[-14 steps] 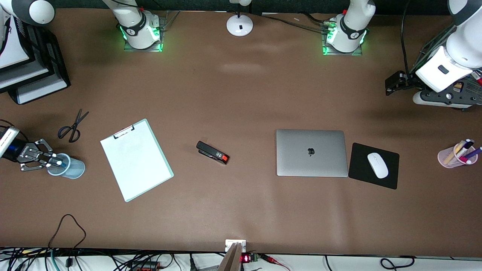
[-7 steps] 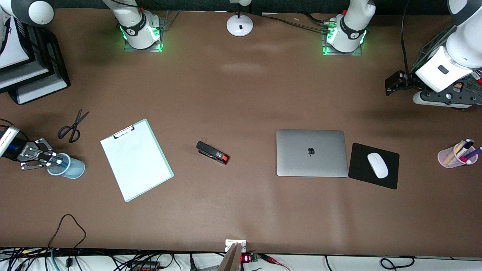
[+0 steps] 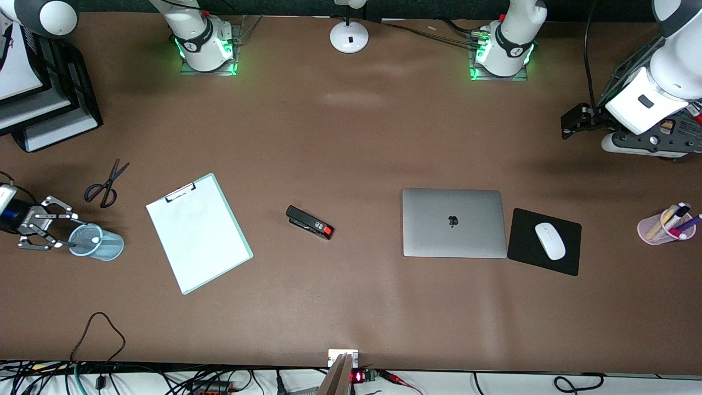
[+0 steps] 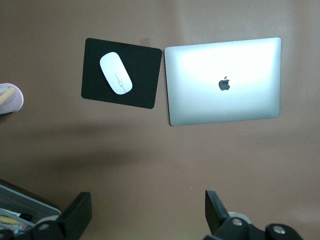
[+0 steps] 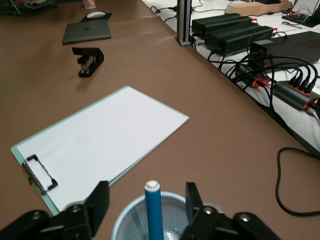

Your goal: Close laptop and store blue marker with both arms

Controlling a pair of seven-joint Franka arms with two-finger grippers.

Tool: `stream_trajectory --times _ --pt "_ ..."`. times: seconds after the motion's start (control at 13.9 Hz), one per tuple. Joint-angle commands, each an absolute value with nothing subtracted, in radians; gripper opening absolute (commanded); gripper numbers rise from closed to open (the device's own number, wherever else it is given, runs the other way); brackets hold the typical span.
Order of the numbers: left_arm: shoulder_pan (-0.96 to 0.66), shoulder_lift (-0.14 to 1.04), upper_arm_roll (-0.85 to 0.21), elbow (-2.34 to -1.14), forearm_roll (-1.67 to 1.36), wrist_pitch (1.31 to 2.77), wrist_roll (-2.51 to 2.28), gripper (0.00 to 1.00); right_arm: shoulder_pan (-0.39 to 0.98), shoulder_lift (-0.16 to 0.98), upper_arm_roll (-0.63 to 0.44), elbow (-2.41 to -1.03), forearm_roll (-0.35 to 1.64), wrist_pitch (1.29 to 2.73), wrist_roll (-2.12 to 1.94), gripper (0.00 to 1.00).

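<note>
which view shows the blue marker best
The right wrist view: the marker stands upright in the blue cup, between the open right tool's fingers. The front view shows only its whitish tip; the left wrist view, nothing.

A broad brown worktop (image 3: 351, 137) fills the room; a white lamp base (image 3: 349, 36) stands on it and tangled cables (image 3: 164, 381) run along one edge.

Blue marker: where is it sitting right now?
The blue marker stands upright in the pale blue mesh cup at the right arm's end of the table, beside the clipboard; the open right gripper is beside the cup.
</note>
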State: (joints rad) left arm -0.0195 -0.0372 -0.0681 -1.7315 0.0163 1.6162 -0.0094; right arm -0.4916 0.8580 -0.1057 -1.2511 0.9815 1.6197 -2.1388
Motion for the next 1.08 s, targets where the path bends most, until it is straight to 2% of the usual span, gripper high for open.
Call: stream_trajectory --times 0.0,0.29,0.57,1.0 --pt "-0.026 -0.037 -0.060 -1.717 -0.003 1.598 -0.003 1.00 -0.494 0.847 -0.101 -1.166 0.928 1.533 -2.016 1.00" --pt "-0.026 -0.037 -0.060 -1.717 -0.005 1.598 -0.003 1.00 -0.476 0.833 -0.098 -1.109 0.887 1.468 -1.873 1.00" --pt "-0.026 -0.037 -0.060 -1.717 -0.006 1.598 -0.003 1.00 -0.430 0.747 -0.098 -1.075 0.812 1.433 -1.723 1.00" --pt "-0.026 -0.037 -0.060 -1.717 -0.006 1.598 -0.005 1.00 -0.278 0.634 -0.101 -1.075 0.663 1.439 -1.490 1.00"
